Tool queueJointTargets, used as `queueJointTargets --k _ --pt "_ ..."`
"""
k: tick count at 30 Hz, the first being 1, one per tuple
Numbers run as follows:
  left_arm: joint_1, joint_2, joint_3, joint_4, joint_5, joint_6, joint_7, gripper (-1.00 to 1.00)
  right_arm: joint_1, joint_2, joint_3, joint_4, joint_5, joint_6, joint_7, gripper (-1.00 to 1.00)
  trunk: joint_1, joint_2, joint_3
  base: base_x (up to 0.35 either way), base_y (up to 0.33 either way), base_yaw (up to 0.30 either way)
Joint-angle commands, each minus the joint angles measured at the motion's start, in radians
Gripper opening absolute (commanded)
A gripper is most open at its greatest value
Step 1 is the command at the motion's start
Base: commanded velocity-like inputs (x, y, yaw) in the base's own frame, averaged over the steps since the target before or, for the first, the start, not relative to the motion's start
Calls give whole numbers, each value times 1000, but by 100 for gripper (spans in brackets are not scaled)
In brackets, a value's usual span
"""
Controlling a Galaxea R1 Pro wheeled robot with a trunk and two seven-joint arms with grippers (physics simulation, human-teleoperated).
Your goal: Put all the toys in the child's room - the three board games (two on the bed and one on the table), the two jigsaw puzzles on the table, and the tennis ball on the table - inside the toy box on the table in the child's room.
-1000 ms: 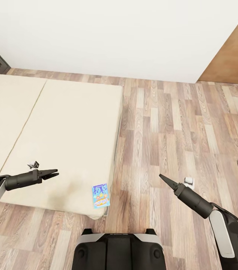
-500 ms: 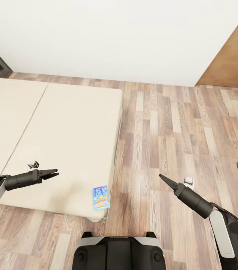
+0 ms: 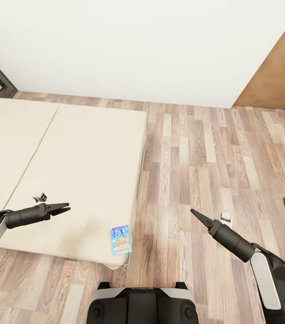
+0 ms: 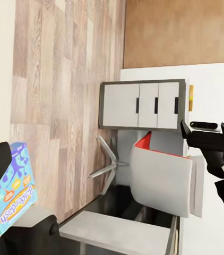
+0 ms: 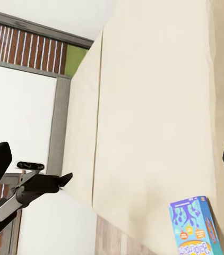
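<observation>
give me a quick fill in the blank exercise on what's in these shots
1. The small blue board game lies near the corner of the ____.
2. The bed is made of ____ beige mattress halves.
3. The left gripper hovers over the bed, while the right gripper hovers over the wood-plank ____.
4. Beyond the bed and floor stands a plain ____ wall.

Missing words: bed; two; floor; white

The scene is viewed from the head, steeply downward over the bed [image 3: 70,171] and plank floor [image 3: 196,171]. Sideways views are given by both wrist cameras, facing each other across the robot. The small blue board game [image 3: 120,240] [image 4: 8,194] [image 5: 194,226] is shared by all three views.
</observation>
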Motion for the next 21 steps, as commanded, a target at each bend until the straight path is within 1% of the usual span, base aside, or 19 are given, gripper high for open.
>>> queueJointTargets --k 1,8,12,16,21 --pt "0 0 0 0 0 10 -4 100 0 0 -1 0 -3 6 3 100 1 -1 1 0 0 0" --pt "0 -1 1 0 0 12 -4 100 0 0 -1 0 -6 6 2 100 1 -1 12 0 0 0" --pt "0 -9 1 0 -1 12 -4 100 0 0 -1 0 -6 6 3 100 1 -1 19 0 0 0" --pt "0 -41 1 0 -5 14 -4 100 0 0 -2 0 -7 6 3 100 1 -1 25 0 0 0" --pt "0 -51 1 -2 -7 15 -4 100 0 2 0 0 -4 5 0 100 1 -1 34 0 0 0"
